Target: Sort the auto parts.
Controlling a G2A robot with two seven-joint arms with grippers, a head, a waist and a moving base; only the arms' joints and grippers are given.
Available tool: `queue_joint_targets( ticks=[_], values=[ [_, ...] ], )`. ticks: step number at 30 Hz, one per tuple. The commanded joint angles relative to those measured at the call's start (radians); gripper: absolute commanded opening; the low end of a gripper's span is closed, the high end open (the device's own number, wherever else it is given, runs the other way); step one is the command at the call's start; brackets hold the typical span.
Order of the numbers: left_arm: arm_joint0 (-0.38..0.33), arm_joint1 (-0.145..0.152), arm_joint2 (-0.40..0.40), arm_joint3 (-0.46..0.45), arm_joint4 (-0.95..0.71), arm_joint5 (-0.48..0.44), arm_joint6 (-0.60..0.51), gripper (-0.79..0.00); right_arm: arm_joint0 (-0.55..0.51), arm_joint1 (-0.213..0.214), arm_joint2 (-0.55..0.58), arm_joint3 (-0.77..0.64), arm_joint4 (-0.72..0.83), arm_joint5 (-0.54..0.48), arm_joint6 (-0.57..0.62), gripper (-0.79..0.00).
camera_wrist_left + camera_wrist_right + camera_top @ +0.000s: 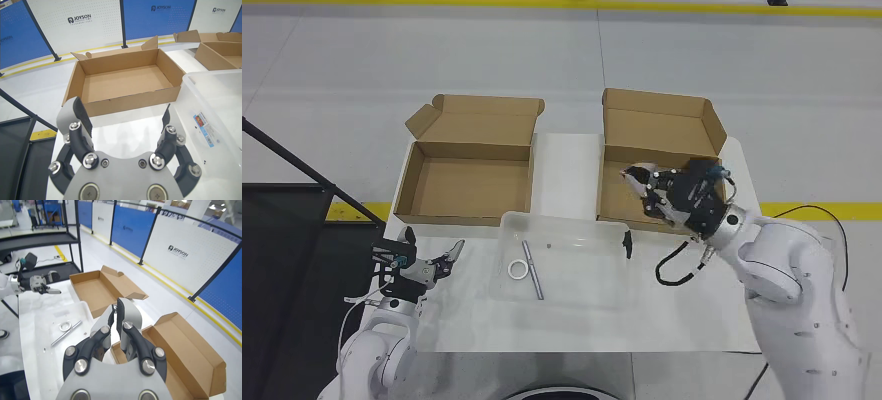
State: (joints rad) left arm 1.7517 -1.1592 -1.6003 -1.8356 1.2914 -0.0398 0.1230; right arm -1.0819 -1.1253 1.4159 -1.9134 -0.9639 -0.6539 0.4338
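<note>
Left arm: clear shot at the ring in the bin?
Probably yes. The left gripper is open, empty, beside the open-topped bin; the ring lies uncovered toward that end. The right gripper, shut on a small metal part, is away over the right box. Only the rod beside the ring crowds it.

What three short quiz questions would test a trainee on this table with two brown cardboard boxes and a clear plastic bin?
1. True or false: the left gripper is shut on a part.
2. The silver metal ring lies in: A the clear plastic bin; B a brown cardboard box; C a gripper.
3. Which gripper holds the small silver metal part?
Key: 1 false; 2 A; 3 the right gripper.
</note>
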Motion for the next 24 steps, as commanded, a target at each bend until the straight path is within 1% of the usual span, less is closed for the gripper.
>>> queue_joint_targets(
  ticks=[1,3,4,6,8,10,13,16,18,21,24],
  values=[
    [0.000,0.000,0.000,0.000,0.000,0.000,0.000,0.000,-0.012,0.002,0.022,0.000,0.016,0.014,-0.005,-0.785],
    [0.000,0.000,0.000,0.000,0.000,0.000,0.000,0.000,-0.011,0.005,0.027,0.010,0.011,0.022,0.009,-0.785],
    [0.000,0.000,0.000,0.000,0.000,0.000,0.000,0.000,-0.006,0.007,0.025,0.018,-0.022,0.035,0.042,-0.785],
    [0.000,0.000,0.000,0.000,0.000,0.000,0.000,0.000,0.020,0.008,-0.007,0.028,-0.136,0.104,0.157,-0.785],
    [0.000,0.000,0.000,0.000,0.000,0.000,0.000,0.000,0.069,0.004,-0.075,0.077,-0.225,0.158,0.284,-0.785],
    [0.000,0.000,0.000,0.000,0.000,0.000,0.000,0.000,0.141,-0.006,-0.168,0.157,-0.293,0.193,0.395,-0.785],
    [0.000,0.000,0.000,0.000,0.000,0.000,0.000,0.000,0.268,-0.030,-0.292,0.340,-0.316,0.214,0.496,-0.785],
    [0.000,0.000,0.000,0.000,0.000,0.000,0.000,0.000,0.370,-0.059,-0.388,0.511,-0.292,0.224,0.514,-0.785],
    [0.000,0.000,0.000,0.000,0.000,0.000,0.000,0.000,0.420,-0.077,-0.439,0.601,-0.292,0.236,0.519,-0.785],
    [0.000,0.000,0.000,0.000,0.000,0.000,0.000,0.000,0.476,-0.101,-0.500,0.706,-0.297,0.255,0.529,-0.785],
    [0.000,0.000,0.000,0.000,0.000,0.000,0.000,0.000,0.516,-0.121,-0.542,0.780,-0.292,0.271,0.537,-0.785]
  ],
)
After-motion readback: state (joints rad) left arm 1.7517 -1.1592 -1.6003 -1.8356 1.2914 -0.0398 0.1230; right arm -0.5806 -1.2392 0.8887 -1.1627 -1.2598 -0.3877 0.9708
